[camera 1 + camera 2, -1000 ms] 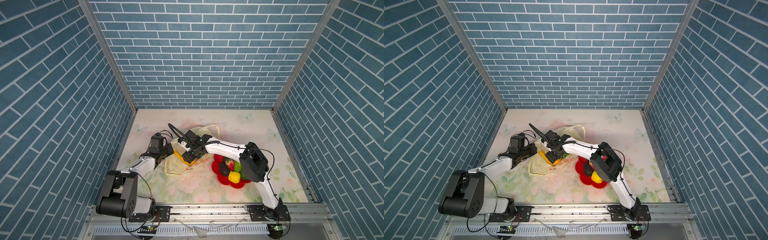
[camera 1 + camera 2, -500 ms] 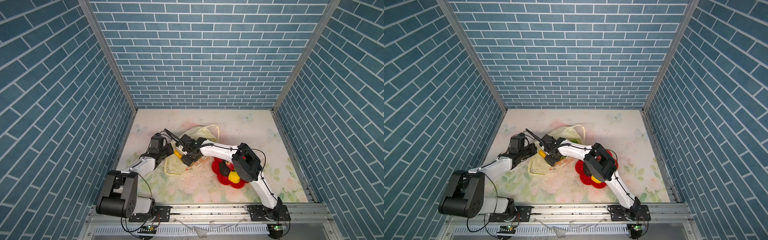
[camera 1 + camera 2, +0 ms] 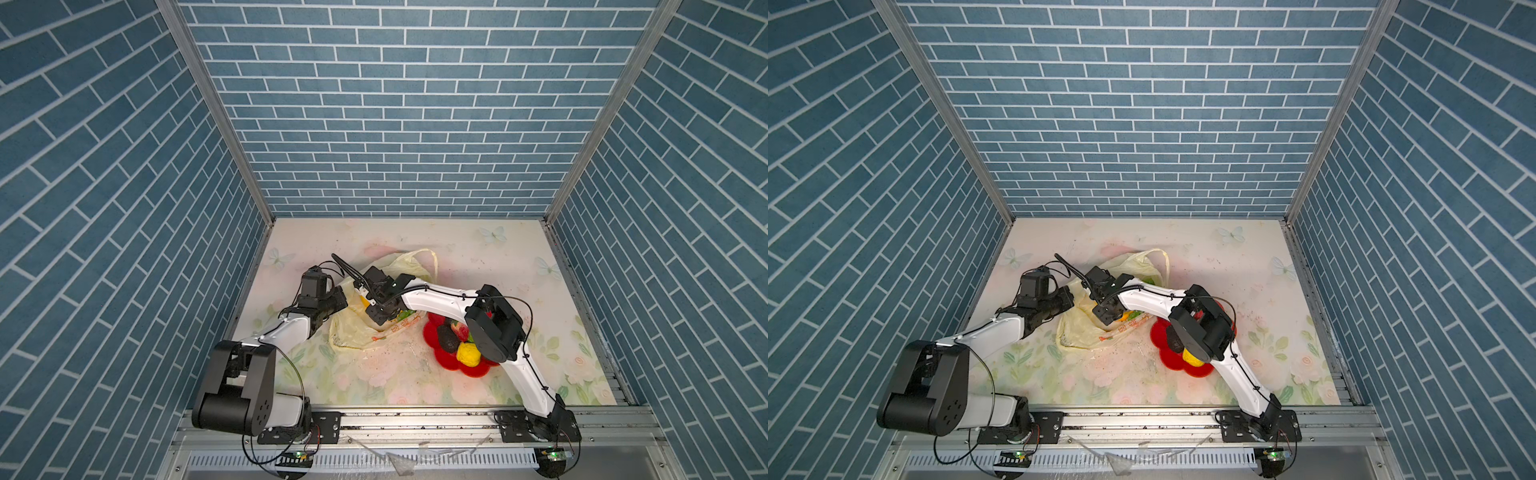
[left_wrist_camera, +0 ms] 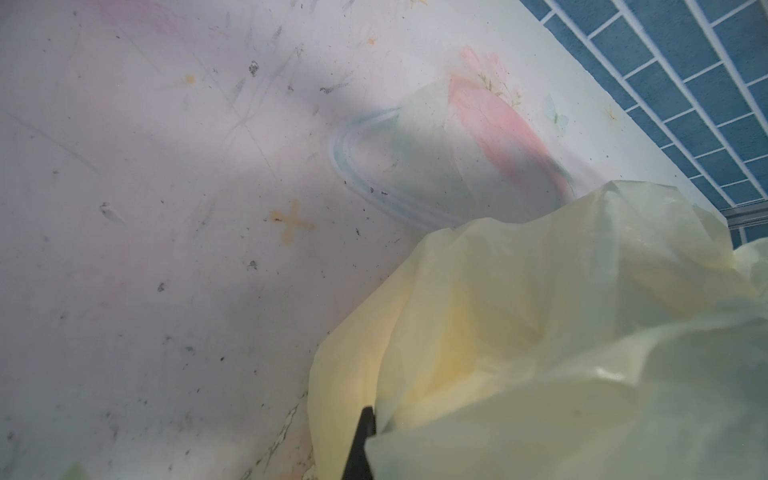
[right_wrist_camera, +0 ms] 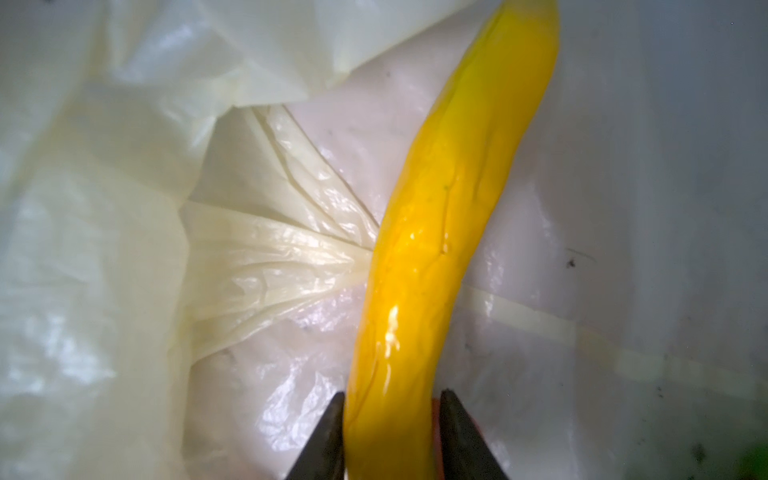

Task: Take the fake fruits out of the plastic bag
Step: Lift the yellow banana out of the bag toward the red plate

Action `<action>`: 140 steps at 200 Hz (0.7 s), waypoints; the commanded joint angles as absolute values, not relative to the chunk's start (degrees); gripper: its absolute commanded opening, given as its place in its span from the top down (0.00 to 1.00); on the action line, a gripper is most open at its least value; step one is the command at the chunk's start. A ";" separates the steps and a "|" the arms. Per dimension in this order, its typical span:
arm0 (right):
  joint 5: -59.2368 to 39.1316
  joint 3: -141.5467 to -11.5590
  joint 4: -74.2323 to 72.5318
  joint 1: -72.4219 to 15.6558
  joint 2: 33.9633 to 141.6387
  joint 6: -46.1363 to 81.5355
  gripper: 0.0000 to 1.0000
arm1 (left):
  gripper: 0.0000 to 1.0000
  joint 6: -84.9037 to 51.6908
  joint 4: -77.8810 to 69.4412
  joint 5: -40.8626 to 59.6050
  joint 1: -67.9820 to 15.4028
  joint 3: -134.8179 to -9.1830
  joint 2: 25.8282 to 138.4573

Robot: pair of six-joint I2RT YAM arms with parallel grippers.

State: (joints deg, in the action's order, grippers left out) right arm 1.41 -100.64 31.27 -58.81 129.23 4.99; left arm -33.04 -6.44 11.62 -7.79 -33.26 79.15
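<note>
Nearest me sits the one red plate (image 3: 444, 365), back behind the fingers of the right gripper (image 5: 392, 436) and along its arm. I count at least four fruits on the plate: one dark brown piece (image 3: 448, 340), one strawberry (image 3: 459, 331), one yellow ball (image 3: 467, 354) and a green one peeking out. The arm's elbow hangs over the rest of it, so there may be more. Farther in lies the one pale-yellow bag (image 3: 353, 332), and that is where things have just moved. A second ago the right gripper hung over the bag's mouth with its fingers wider apart. Now it has dropped inside, and its two fingers (image 5: 328, 436) have drawn in to pinch the one banana (image 5: 449, 232) near its end. The rest of the banana runs straight out beyond the fingertips over crinkled plastic. So the banana is still in the bag, but I'd say the grab is made, or all but made, and lifting it out comes next. A green lump (image 5: 758, 461) shows off to one side of those fingers, too blurred to name; probably another fruit is left inside. Just beyond, the left gripper (image 3: 341, 300), on the second of the two arms, is clenched on the bag's edge, the plastic bunched against its one visible finger.
</note>
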 commanded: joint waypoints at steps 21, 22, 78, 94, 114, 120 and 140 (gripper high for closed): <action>1.48 -94.84 26.33 -58.70 121.39 2.82 0.64 | 1.00 -33.07 -6.66 11.84 -7.12 -32.47 79.18; 1.53 -94.75 26.17 -58.71 121.34 2.81 0.64 | 1.00 -33.06 -6.63 11.81 -7.12 -32.49 79.19; -0.31 -91.08 22.11 -58.80 116.92 0.21 0.65 | 1.00 -31.74 -4.34 13.05 -7.12 -34.42 80.71; -0.46 -89.18 20.35 -58.78 115.20 -0.13 0.65 | 1.00 -31.44 -4.21 13.35 -7.18 -34.63 80.79; -0.59 -88.92 20.70 -58.80 114.46 -0.18 0.69 | 1.00 -31.29 -4.26 13.49 -7.26 -34.60 80.70; -0.78 -88.82 20.81 -58.81 114.26 -0.18 0.71 | 1.00 -31.28 -4.22 13.40 -7.29 -34.63 80.75; -1.05 -88.20 21.16 -58.86 113.44 -0.01 0.75 | 1.00 -31.27 -4.17 13.27 -7.29 -34.63 80.65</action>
